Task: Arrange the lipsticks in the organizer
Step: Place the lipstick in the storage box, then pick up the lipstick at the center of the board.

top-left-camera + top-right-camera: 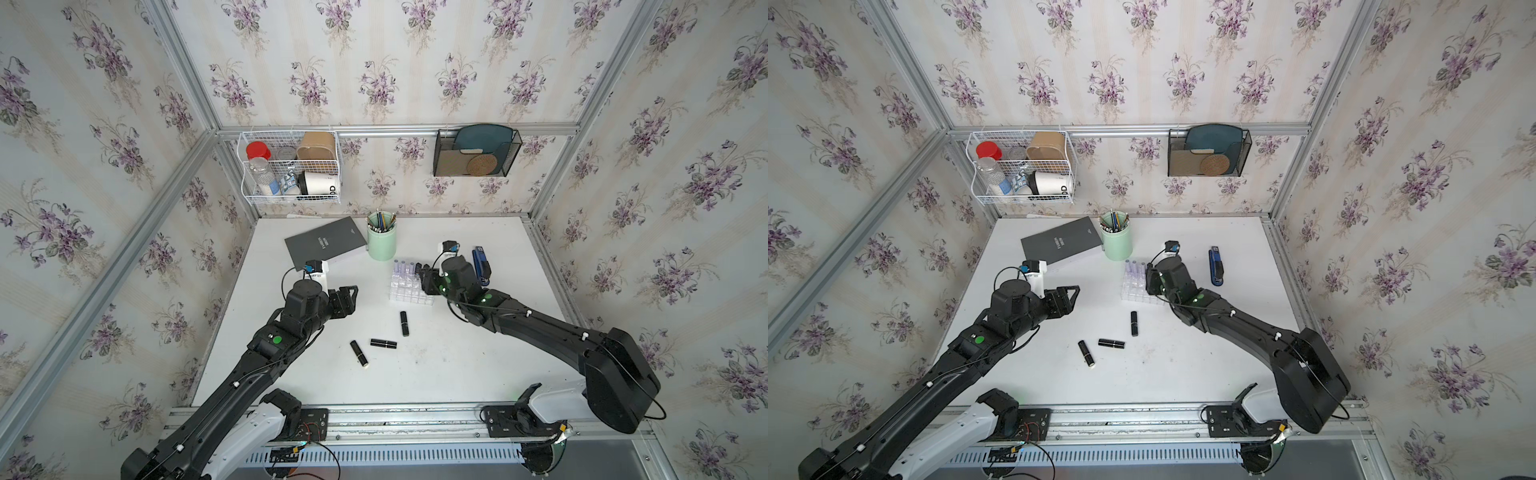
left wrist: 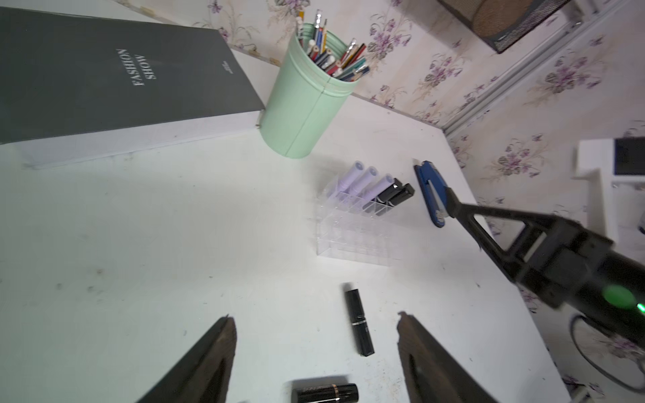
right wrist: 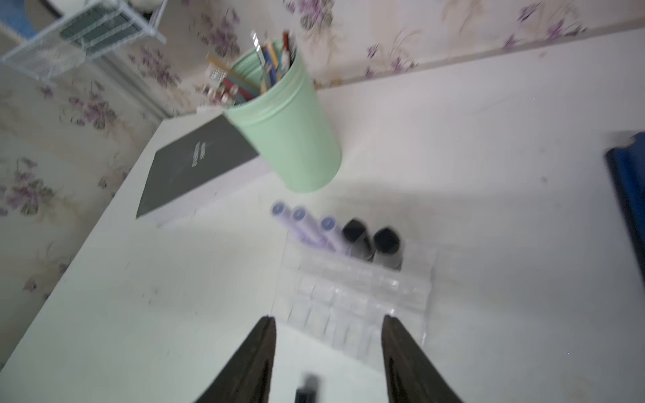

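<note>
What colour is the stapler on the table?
Blue. The stapler shows most clearly in a top view.

We see the organizer [image 2: 352, 244], a clear tray of square cells, sitting on the desk [image 1: 457, 365]. In its far row five tubes stand side by side: three lilac lipsticks [image 2: 363, 178], then two black lipsticks [image 2: 396, 192]. Three more glossy black ones with thin silver bands lie flat and apart in front of it: the lengthwise tube [image 1: 404, 323] nearest the tray, the crosswise tube [image 1: 383, 343], and the slanted tube [image 1: 359, 353].
</note>
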